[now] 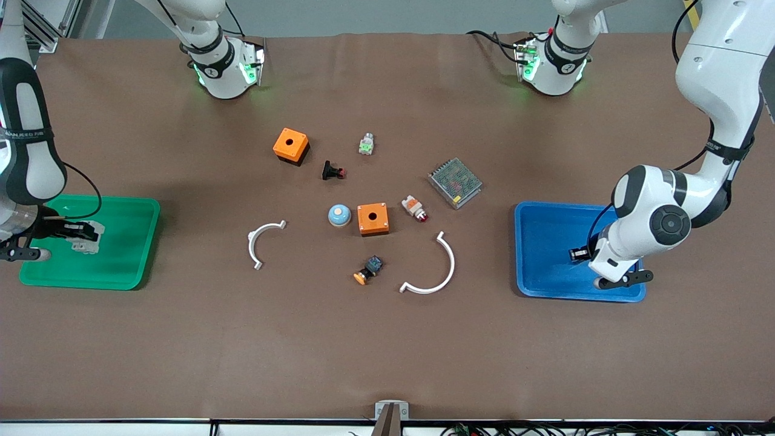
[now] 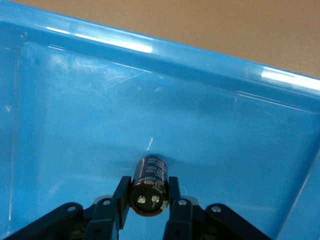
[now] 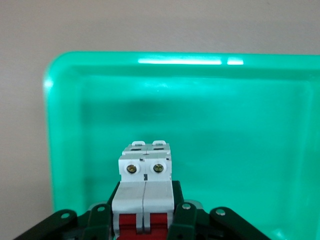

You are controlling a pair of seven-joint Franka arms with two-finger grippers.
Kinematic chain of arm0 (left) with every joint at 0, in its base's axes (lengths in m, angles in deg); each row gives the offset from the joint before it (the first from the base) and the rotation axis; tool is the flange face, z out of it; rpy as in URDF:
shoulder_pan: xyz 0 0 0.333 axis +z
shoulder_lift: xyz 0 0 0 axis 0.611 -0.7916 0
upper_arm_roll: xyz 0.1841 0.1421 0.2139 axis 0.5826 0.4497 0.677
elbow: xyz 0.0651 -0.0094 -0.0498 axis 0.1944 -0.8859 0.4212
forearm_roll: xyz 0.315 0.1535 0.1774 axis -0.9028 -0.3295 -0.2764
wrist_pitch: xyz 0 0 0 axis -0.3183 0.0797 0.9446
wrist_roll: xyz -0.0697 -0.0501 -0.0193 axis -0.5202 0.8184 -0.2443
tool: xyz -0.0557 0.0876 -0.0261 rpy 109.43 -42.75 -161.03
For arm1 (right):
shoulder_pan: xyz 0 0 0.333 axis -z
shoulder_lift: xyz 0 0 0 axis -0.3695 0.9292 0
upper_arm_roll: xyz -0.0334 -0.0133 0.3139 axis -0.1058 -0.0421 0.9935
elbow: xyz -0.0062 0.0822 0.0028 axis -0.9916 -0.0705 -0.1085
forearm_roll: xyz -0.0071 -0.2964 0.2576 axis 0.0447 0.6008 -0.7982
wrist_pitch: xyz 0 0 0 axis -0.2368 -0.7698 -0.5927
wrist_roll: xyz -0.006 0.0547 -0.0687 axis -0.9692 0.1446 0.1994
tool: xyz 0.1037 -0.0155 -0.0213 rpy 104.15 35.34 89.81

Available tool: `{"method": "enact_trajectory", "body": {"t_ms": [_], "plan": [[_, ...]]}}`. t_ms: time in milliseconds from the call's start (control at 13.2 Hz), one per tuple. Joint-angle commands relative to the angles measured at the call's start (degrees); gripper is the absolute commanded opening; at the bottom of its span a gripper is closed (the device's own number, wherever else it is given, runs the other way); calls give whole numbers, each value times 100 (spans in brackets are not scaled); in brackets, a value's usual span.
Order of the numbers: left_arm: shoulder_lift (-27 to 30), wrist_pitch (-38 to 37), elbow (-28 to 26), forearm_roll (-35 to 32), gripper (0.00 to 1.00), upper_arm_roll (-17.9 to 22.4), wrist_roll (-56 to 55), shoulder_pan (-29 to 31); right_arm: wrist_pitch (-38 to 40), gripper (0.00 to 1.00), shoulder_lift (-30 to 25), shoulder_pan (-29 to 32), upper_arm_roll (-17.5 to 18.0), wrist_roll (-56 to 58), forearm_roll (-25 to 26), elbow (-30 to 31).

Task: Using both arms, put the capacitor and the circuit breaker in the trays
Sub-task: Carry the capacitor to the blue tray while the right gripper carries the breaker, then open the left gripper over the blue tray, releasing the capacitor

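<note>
My left gripper [image 1: 579, 254] hangs low over the blue tray [image 1: 545, 230], at the left arm's end of the table. In the left wrist view this gripper [image 2: 148, 194] is shut on the capacitor [image 2: 150, 182], a small black cylinder, just above the tray floor [image 2: 90, 125]. My right gripper [image 1: 71, 232] is over the green tray [image 1: 130, 242], at the right arm's end. It holds the circuit breaker [image 1: 86, 237]. In the right wrist view this gripper [image 3: 146, 205] is shut on the white-grey circuit breaker [image 3: 145, 172], red toggles toward the wrist, above the tray [image 3: 225, 130].
Between the trays lie two orange boxes [image 1: 291, 145] [image 1: 373, 218], a black push-button [image 1: 332, 171], a white-green part [image 1: 366, 144], a mesh-covered unit [image 1: 455, 182], a white-orange part [image 1: 415, 208], a blue dome [image 1: 339, 215], a black-blue part [image 1: 368, 270] and two white arcs [image 1: 261, 242] [image 1: 436, 269].
</note>
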Motion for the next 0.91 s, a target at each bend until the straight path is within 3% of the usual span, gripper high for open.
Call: {"method": "enact_trajectory", "body": {"t_ms": [0, 76, 532, 684, 759, 835], "plan": [[35, 39, -31, -143, 72, -66, -8, 82, -445, 0, 299, 271, 135, 328, 76, -3], [122, 4, -30, -134, 99, -75, -34, 56, -524, 0, 378, 324, 135, 372, 85, -12], [1202, -1602, 66, 23, 99, -321, 281, 82, -675, 0, 555, 464, 144, 373, 76, -21], [1571, -1955, 110, 548, 99, -321, 928, 248, -657, 4, 581, 482, 135, 338, 76, -21], [1765, -2148, 110, 847, 99, -330, 1298, 406, -648, 36, 590, 482, 135, 346, 76, -30], [2019, -2411, 119, 1155, 99, -321, 1580, 503, -622, 99, 581, 474, 135, 372, 85, -39]]}}
